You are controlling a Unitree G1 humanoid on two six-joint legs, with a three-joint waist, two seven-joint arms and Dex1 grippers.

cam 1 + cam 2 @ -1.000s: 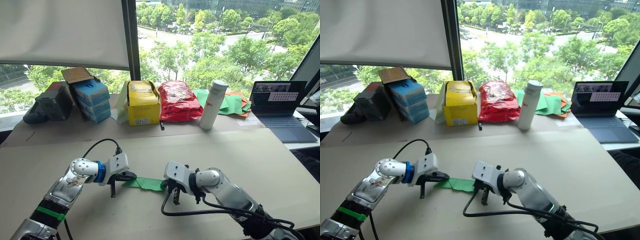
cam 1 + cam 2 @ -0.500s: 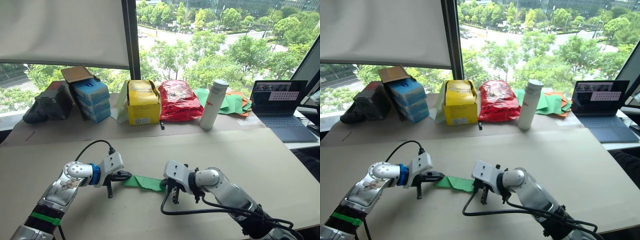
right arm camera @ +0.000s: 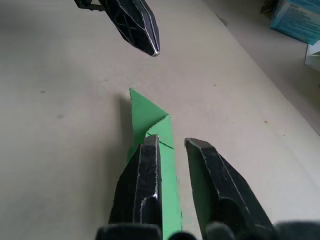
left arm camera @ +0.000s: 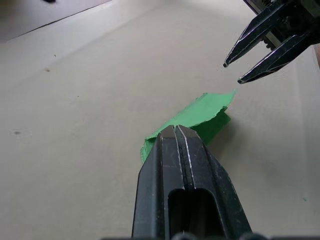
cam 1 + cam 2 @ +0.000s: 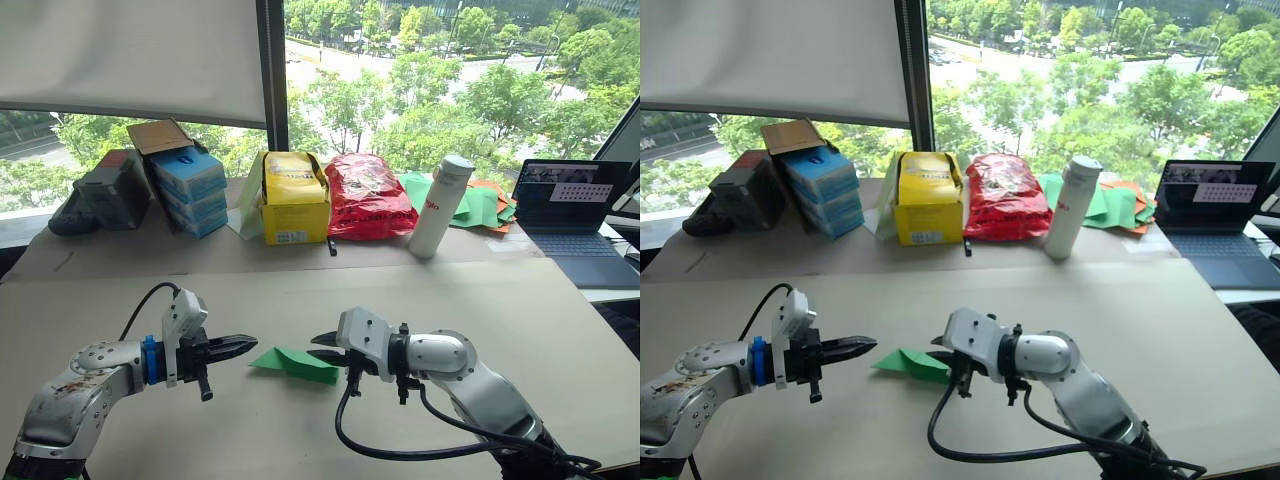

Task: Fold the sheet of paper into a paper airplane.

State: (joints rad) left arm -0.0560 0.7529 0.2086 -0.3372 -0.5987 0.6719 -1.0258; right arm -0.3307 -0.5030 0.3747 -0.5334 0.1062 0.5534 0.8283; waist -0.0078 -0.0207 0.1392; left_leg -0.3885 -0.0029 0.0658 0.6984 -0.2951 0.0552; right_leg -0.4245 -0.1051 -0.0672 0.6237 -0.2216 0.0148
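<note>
The green sheet of paper lies flat on the tan table, folded into a slim pointed wedge with layered flaps, the paper airplane shape. My left gripper is shut and hovers just left of the wedge's pointed end, apart from it. My right gripper is open and points toward the left one, just above the wedge's wider end. In the right wrist view the paper lies below the spread fingers, not pinched. The left wrist view shows the paper beyond my shut gripper.
Along the far edge by the window stand blue boxes, a yellow box, a red bag, a white bottle and a heap of green and orange sheets. A laptop sits at the right.
Both grippers have come off the paper: both lifted and turned level. The wedge stays on the table. The camera has shifted.
</note>
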